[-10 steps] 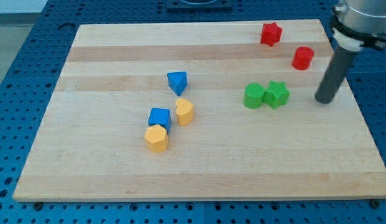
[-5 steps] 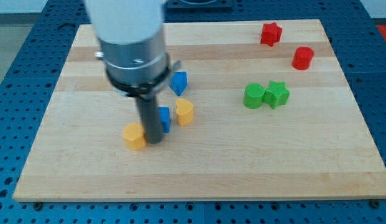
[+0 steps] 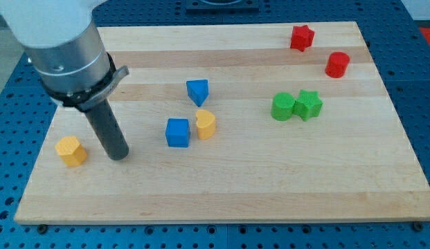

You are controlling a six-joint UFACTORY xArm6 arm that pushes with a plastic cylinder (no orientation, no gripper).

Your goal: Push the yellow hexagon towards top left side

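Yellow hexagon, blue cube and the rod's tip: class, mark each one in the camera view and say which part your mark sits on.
yellow hexagon (image 3: pixel 70 150), camera view, its top face.
blue cube (image 3: pixel 177 132), camera view, its front face.
my tip (image 3: pixel 119 156), camera view, the rod's very lower end, to the right of the yellow hexagon.

My tip (image 3: pixel 119 156) is resting on the board (image 3: pixel 270 180), near the right of the yellow hexagon (image 3: pixel 70 151), not touching. The blue cube (image 3: pixel 177 133) is sitting just left of the yellow heart (image 3: pixel 205 124).
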